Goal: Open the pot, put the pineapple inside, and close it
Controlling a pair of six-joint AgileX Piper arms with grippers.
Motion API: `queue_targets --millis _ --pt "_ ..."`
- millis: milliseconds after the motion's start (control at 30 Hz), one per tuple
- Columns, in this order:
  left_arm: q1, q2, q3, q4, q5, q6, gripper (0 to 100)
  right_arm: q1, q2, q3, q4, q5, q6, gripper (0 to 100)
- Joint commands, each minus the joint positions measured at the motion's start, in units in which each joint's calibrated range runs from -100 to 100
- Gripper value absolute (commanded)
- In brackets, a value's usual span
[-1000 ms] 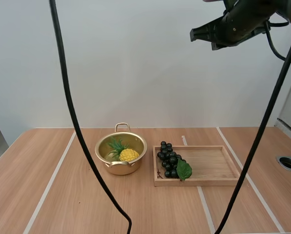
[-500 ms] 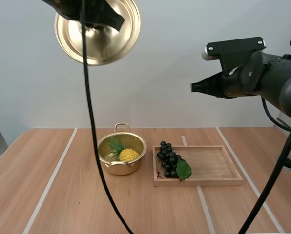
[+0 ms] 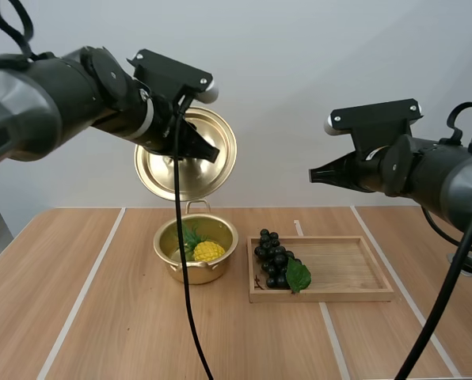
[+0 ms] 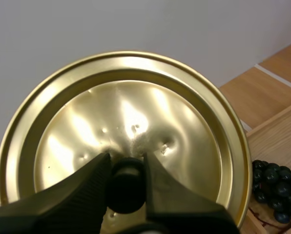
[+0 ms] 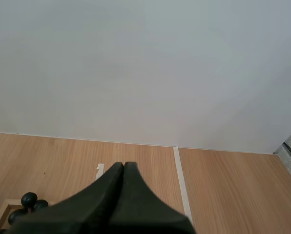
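A pale wall stands behind a wooden table (image 3: 101, 317). My left gripper (image 4: 127, 163) is clamped on the black knob (image 4: 127, 187) of the gold lid (image 4: 184, 126). It holds the lid in the air, tilted on edge, above the pot (image 3: 195, 275). The pot stands open on the table with the pineapple (image 3: 208, 252) inside it. Just beside the pot, a wooden tray (image 3: 347, 269) carries a bunch of grapes (image 3: 272, 257) at its end nearer the pot. My right gripper (image 5: 123, 165), fingers pressed together on nothing, hangs high above the table on the tray's side, its tip pointing towards the lid.
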Motion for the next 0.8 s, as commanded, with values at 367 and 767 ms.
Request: queue_targets --millis 367,767 --pt "0.00 8.98 5.29 -1.42 -3.28 1.68 0 -0.23 8.72 1.06 -2.82 -0.56 -0.33 0" --pt "0.00 16.32 5.29 -3.50 -3.25 3.07 0 -0.23 11.95 1.06 -4.05 -0.75 -0.33 0"
